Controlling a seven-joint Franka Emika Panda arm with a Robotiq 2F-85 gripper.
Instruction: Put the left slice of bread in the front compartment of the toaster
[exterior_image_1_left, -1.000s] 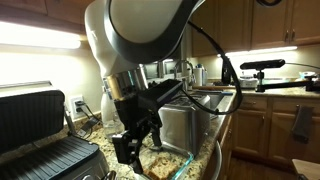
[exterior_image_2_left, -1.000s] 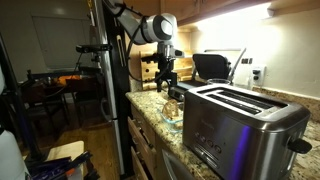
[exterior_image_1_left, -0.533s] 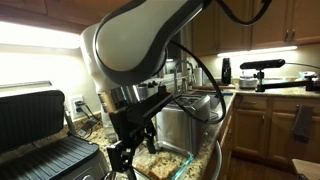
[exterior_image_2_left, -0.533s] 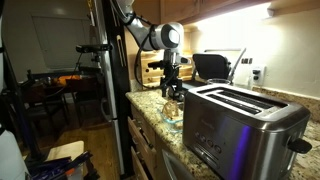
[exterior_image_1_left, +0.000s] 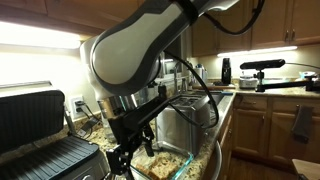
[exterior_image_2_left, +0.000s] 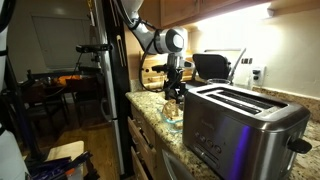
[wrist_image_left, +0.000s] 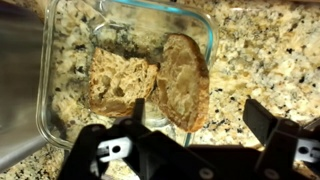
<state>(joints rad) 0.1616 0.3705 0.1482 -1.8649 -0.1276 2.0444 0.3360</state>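
Observation:
In the wrist view two tan bread slices lie in a clear glass dish (wrist_image_left: 205, 45). The left slice of bread (wrist_image_left: 118, 80) lies flat. The other slice (wrist_image_left: 183, 78) leans on its edge beside it. My gripper (wrist_image_left: 200, 118) is open and empty, hovering just above the dish with its fingers straddling the near end of the leaning slice. The brushed-steel toaster (exterior_image_2_left: 240, 125) stands next to the dish; its side shows in the wrist view (wrist_image_left: 15, 90) and behind the arm (exterior_image_1_left: 182, 125). The gripper also shows in both exterior views (exterior_image_1_left: 130, 160) (exterior_image_2_left: 175, 92).
A black ribbed contact grill (exterior_image_1_left: 40, 135) stands open beyond the dish and also shows in an exterior view (exterior_image_2_left: 215, 67). The speckled granite counter (wrist_image_left: 270, 60) surrounds the dish. A camera on a stand (exterior_image_1_left: 262, 68) sits farther along the counter. The counter edge drops off beside the toaster.
The arm has swung over and lowered toward the glass dish; the gripper now hangs closer above the bread. The slices and toaster have not moved.

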